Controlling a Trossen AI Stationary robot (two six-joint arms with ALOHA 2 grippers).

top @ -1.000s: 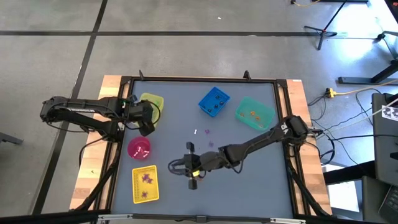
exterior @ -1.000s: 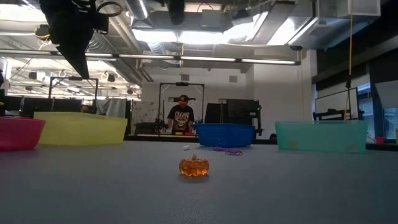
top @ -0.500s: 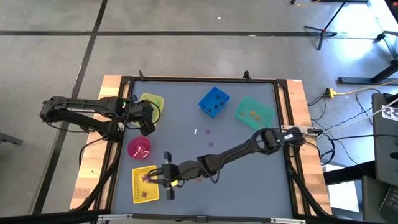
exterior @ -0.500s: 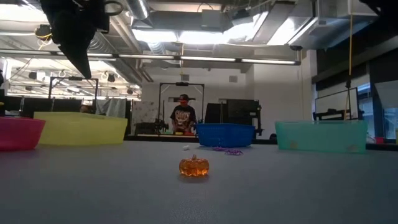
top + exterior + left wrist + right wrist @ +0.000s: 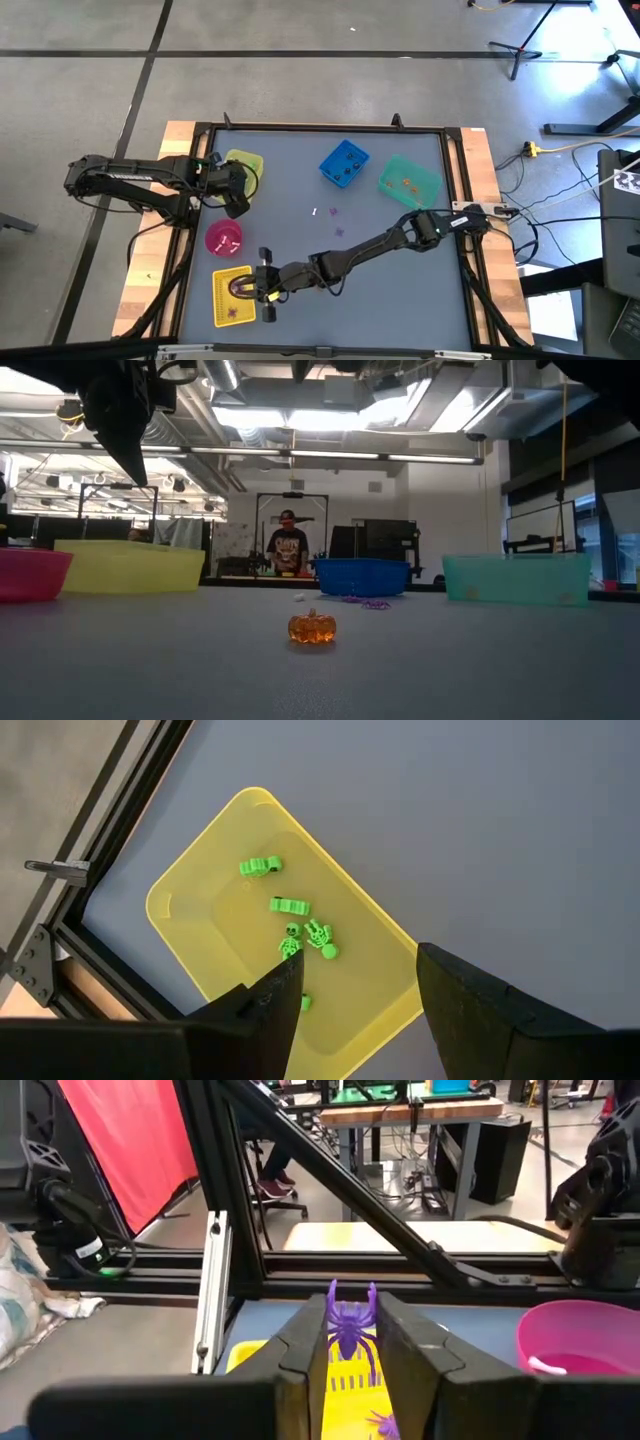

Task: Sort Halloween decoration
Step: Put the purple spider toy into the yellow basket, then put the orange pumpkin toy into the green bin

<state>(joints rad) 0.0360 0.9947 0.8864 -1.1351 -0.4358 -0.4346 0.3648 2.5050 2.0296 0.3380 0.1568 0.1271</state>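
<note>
The right gripper (image 5: pixel 347 1342) pinches a small purple plastic spider (image 5: pixel 349 1318) between its two dark fingers (image 5: pixel 305 1345). It holds the spider over the flat yellow slotted tray (image 5: pixel 233 296) at the near left part of the grey table (image 5: pixel 400 290). More purple bits lie in that tray. A round pink bowl (image 5: pixel 223 238) sits just behind the tray.

The left gripper (image 5: pixel 350 995) hangs with its fingers part open and nothing between them, above a yellow plastic bin (image 5: pixel 190 925). Little green trinkets (image 5: pixel 300 930) lie in that bin.

A tiny orange see-through pumpkin (image 5: pixel 312 627) sits alone on the table. A blue bin (image 5: pixel 343 163) and a teal bin (image 5: pixel 410 181) stand at the far side.
</note>
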